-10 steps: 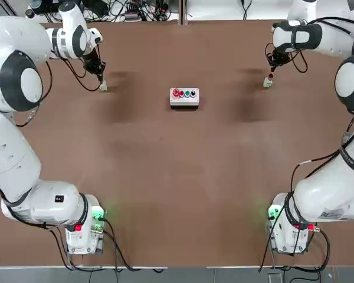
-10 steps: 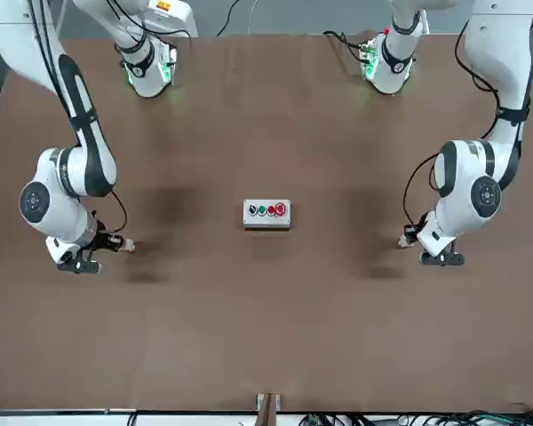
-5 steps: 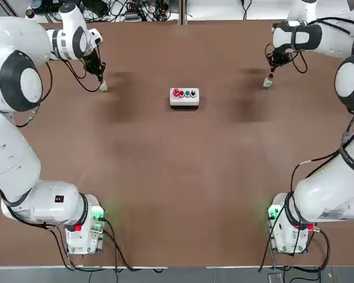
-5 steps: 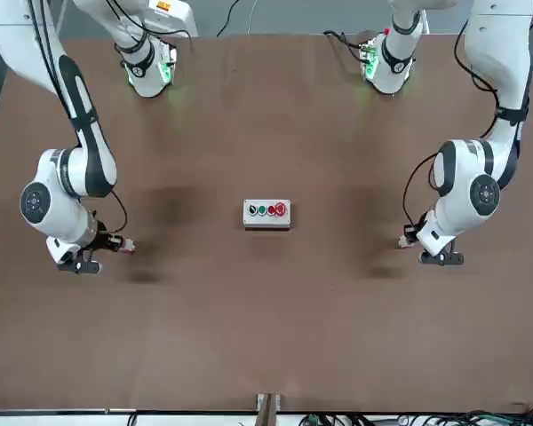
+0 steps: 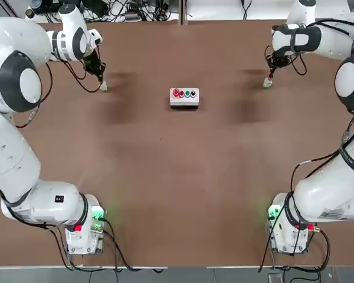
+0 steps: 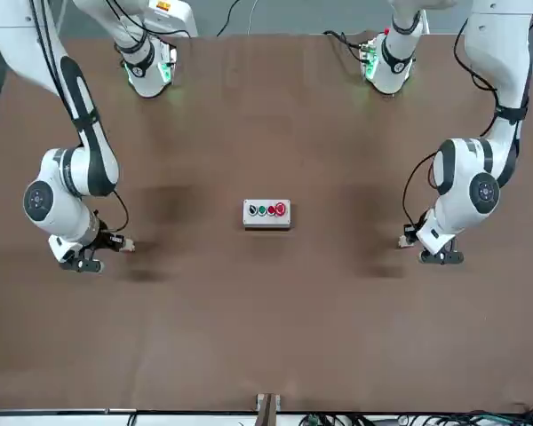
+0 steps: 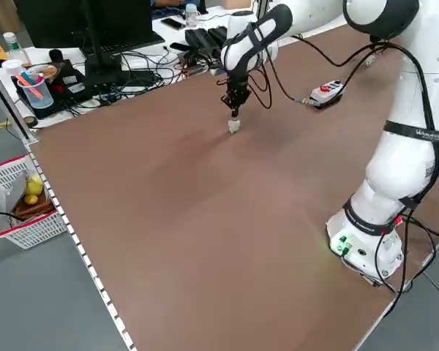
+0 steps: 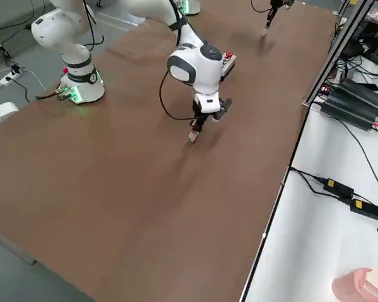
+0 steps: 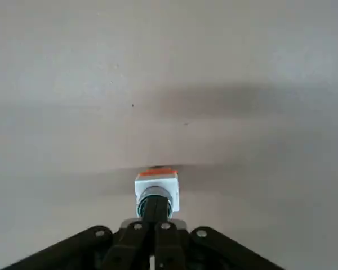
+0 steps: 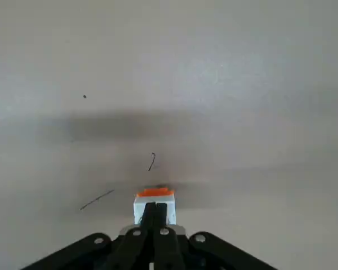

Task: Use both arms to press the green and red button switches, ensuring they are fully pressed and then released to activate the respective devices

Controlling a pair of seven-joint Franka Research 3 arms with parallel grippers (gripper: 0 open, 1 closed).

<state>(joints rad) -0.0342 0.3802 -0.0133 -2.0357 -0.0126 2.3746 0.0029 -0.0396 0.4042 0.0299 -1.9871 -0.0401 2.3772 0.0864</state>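
The green button switch [image 5: 103,87] is a pale stub at the table's far left. My left gripper [image 5: 100,77] stands straight over it. In the left wrist view the shut fingertips [image 9: 155,209] rest on the round cap of the green button switch [image 9: 156,183]. The red button switch [image 5: 267,83] stands at the far right, under my right gripper [image 5: 272,72]. The right wrist view shows that gripper [image 10: 154,209] shut, its tips on top of the red button switch [image 10: 139,207], hiding the cap.
A white box [image 5: 184,96] with a row of red and green buttons sits between the two switches at the table's middle back. The arm bases [image 5: 82,227] with green lights stand near the front edge. Cables and a desk [image 7: 95,66] lie beyond the far edge.
Almost nothing differs: both grippers stay over their switches, and the two wrists have shifted only very slightly.
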